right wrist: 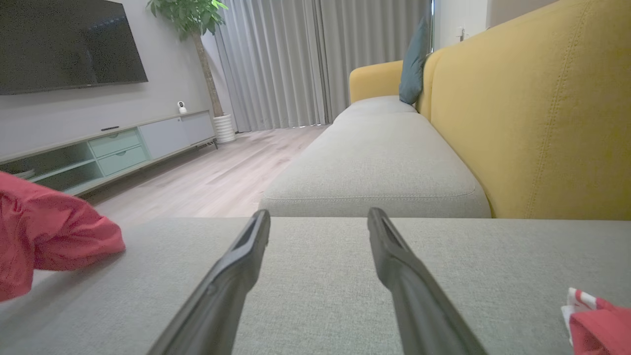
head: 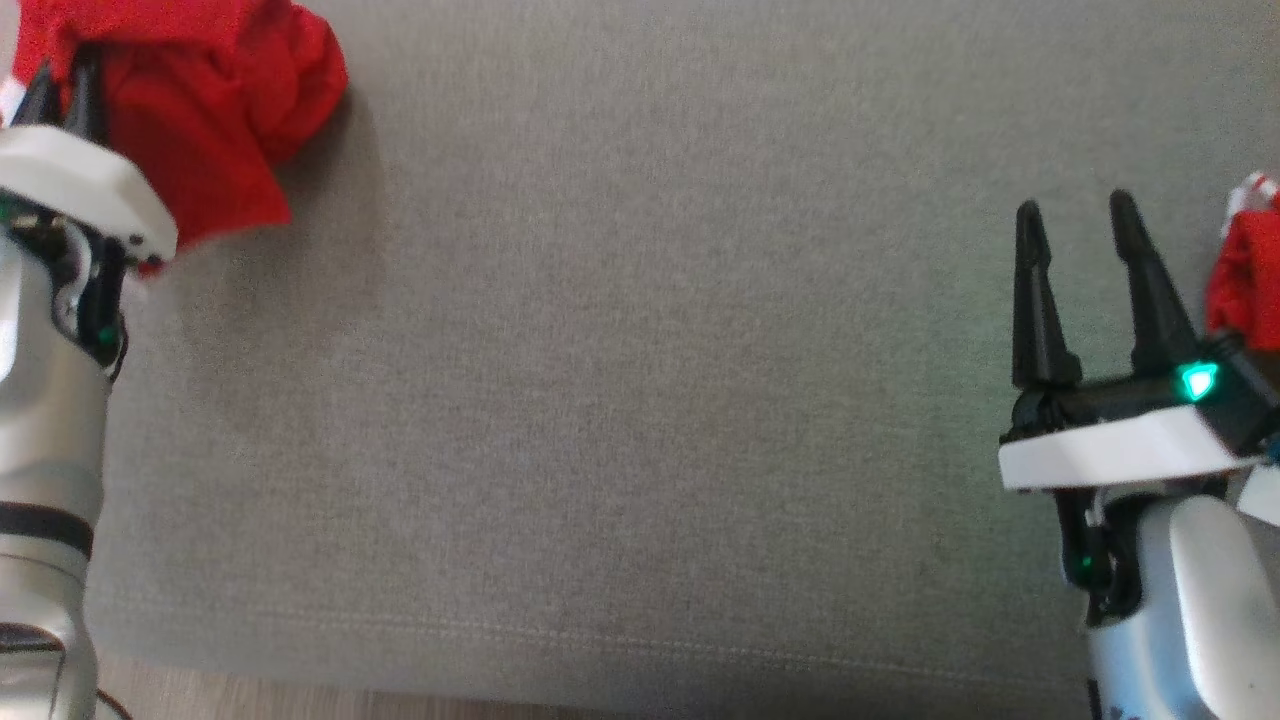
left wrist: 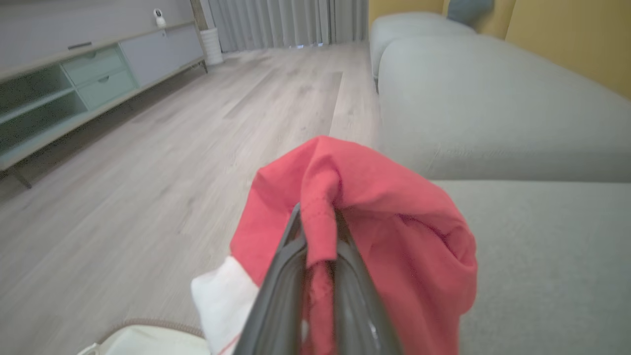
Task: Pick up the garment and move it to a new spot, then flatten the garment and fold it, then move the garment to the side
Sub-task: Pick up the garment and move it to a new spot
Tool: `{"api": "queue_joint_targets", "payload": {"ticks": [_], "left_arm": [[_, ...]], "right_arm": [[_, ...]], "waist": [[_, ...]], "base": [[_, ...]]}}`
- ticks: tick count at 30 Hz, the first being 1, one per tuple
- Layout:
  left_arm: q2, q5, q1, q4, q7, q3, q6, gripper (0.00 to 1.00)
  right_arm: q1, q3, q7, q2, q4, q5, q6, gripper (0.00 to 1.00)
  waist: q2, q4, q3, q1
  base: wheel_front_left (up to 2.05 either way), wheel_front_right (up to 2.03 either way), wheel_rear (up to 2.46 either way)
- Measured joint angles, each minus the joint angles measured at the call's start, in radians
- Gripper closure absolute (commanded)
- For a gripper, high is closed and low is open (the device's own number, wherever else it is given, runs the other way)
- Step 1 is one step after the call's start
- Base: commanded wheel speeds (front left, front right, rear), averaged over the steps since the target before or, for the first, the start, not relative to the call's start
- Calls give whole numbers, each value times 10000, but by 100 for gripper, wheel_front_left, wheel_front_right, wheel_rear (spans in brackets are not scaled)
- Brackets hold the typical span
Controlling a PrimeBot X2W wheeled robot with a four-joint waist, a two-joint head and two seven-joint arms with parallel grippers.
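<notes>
The garment (head: pixel 220 110) is a red cloth with a white part, bunched at the far left of the grey sofa seat (head: pixel 640 350). My left gripper (head: pixel 62 75) is shut on a fold of it. In the left wrist view the two fingers pinch a red fold (left wrist: pixel 320 222), and the rest of the garment (left wrist: pixel 404 212) drapes around them. In the right wrist view the garment (right wrist: pixel 49 231) lies at the left edge. My right gripper (head: pixel 1075 205) hovers open over the seat at the right, with nothing between its fingers (right wrist: pixel 241 266).
A red cloth with white-striped trim (head: pixel 1245 270) lies just right of my right gripper (right wrist: pixel 319 217), and also appears at the bottom right as cloth (right wrist: pixel 599 325). The yellow backrest (right wrist: pixel 542 123) rises behind the seat. Wooden floor (left wrist: pixel 148 148) and a low TV cabinet (left wrist: pixel 74 84) lie beyond the seat's front edge.
</notes>
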Motion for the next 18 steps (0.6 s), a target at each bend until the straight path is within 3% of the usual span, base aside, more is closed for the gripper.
{"api": "queue_joint_targets", "payload": {"ticks": [5,11,18], "left_arm": [[-178,-4,622,-1519,-69,-201,31,100],[-802,-397,1696,-3432,374,-257,153,100],[-1921,-541,2898,-6197,1499,-1057,899,100]], "right_arm": [[264,40,-198,2,334,249,0,0],[265,-12,-322,4,472,384,0,0],[262,44,-370,6,481,500,0,0]], "waist": [[0,-139,-810,0],[0,-416,-1366,-1],[0,-1142,-1538,0]], "base": [[0,0,0],[0,0,0],[0,0,0]]}}
